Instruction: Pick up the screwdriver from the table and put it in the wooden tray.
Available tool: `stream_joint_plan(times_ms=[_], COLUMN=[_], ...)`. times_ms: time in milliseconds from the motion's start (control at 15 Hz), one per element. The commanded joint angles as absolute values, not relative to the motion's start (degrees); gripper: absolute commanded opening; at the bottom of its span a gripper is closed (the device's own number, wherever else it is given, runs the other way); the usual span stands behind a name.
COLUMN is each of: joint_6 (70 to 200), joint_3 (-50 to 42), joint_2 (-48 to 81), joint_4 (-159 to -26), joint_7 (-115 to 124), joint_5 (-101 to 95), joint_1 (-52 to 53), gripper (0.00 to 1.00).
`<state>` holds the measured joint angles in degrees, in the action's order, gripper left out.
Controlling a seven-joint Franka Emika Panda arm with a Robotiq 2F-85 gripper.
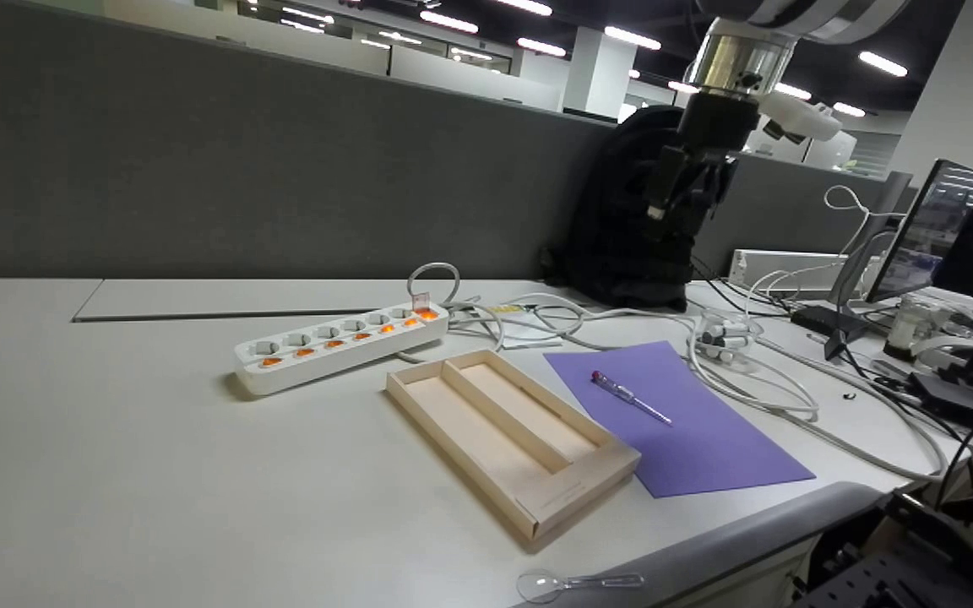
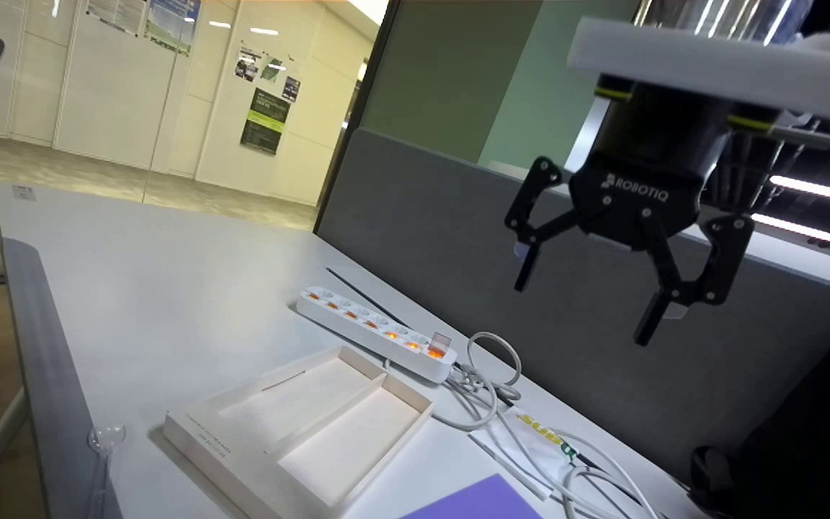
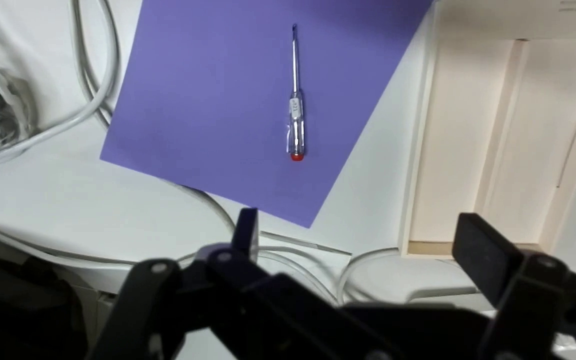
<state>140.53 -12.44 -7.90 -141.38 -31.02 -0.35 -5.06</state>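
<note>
Above the counter [image 1: 157, 473] the tool [image 2: 582, 314] gapes, while what seems a tester screwdriver [image 3: 296, 107] awaits lifting into the wooden tray [image 1: 571, 488].

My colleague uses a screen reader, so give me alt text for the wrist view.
A slim screwdriver with a red end lies on a purple mat in the upper middle. The open gripper, holding nothing, shows at the bottom; at right is a two-compartment wooden tray, partly cut off, and cables curve across the pale table.
</note>
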Motion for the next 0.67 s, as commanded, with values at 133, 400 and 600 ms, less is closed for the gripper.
stream_joint_plan(times_ms=[133,400,600], joint_6=[146.4,145.5,146.3], joint_3=[-10.9,-9.8,-8.8], joint_2=[3.8,10.8,10.7], joint_4=[-138.6,-136.2,-137.6], joint_7=[-27.2,-26.9,-28.1], joint_5=[-4.4,-6.7,-6.8], joint_1=[-6.4,-6.9,-7.9], gripper=[1.00,1.00,1.00])
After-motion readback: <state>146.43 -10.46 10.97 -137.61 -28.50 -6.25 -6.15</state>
